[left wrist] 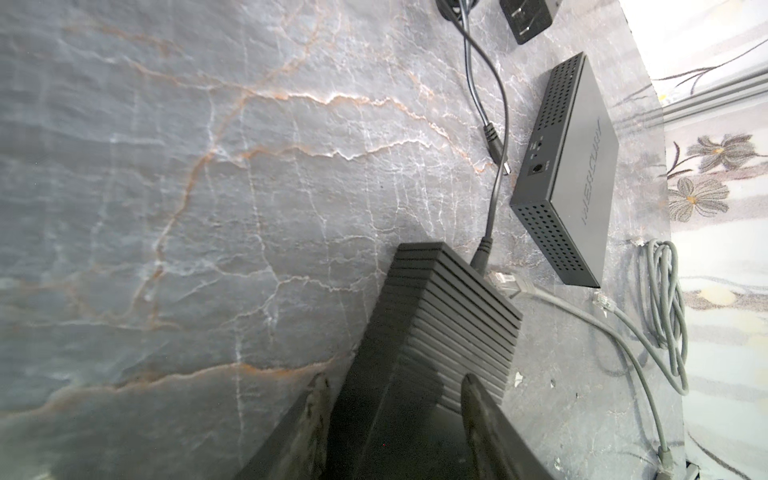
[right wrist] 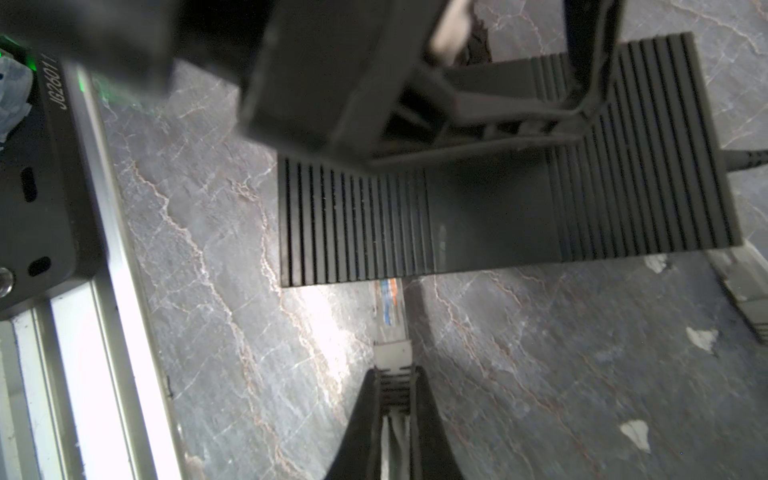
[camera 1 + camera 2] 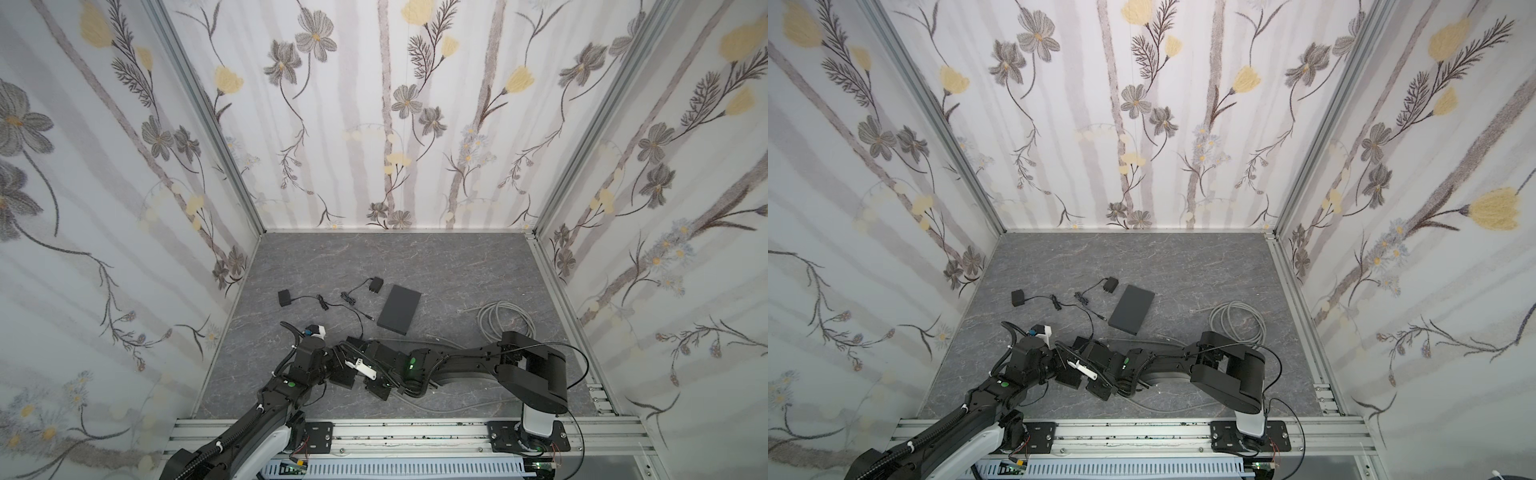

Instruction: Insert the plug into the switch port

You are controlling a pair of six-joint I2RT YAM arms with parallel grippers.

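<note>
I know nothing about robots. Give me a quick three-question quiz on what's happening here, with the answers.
1. True or false: the right tool is shut on the tail end of the clear plug.
2. The left tool straddles: A) a coiled cable, B) the ribbed black box, C) a wall adapter.
3. Fill in: most of the plug's clear body shows ____ the box.
Key: 1 true; 2 B; 3 outside.
</note>
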